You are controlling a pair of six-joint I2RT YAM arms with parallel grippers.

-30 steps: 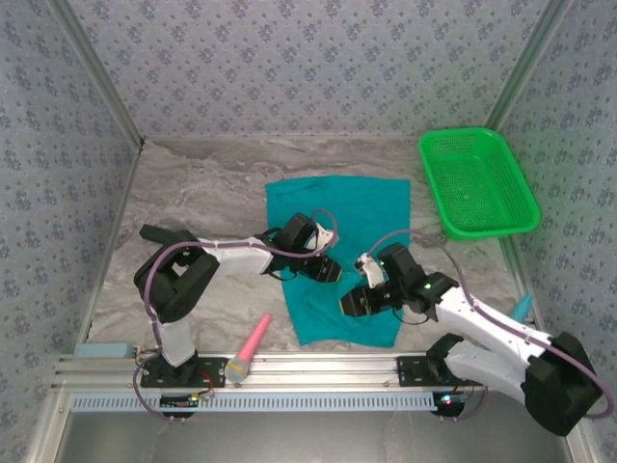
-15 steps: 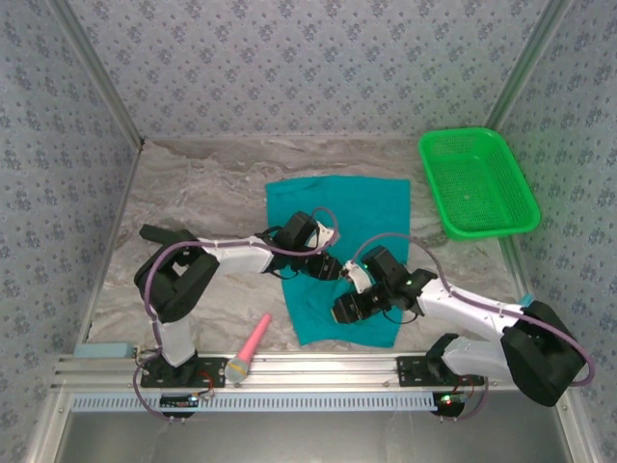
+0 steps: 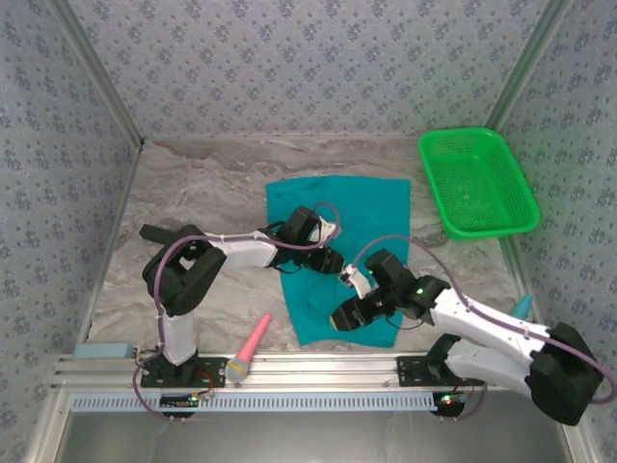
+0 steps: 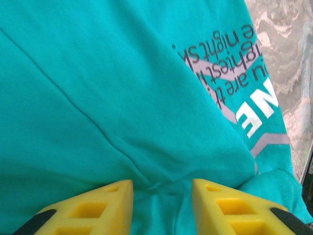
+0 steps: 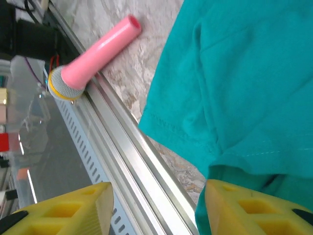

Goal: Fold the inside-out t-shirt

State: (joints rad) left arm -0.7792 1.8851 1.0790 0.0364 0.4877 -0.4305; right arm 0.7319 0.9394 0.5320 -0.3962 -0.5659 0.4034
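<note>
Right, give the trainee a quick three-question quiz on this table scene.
1. True or false: the teal cloth t-shirt lies inside the green plastic basket.
2. The pink toy microphone lies: A in the basket; B on the t-shirt; C on the marbled tabletop beside the t-shirt.
3. Which claw stands open over the t-shirt's near end?
Key: 1 false; 2 C; 3 the right claw.
</note>
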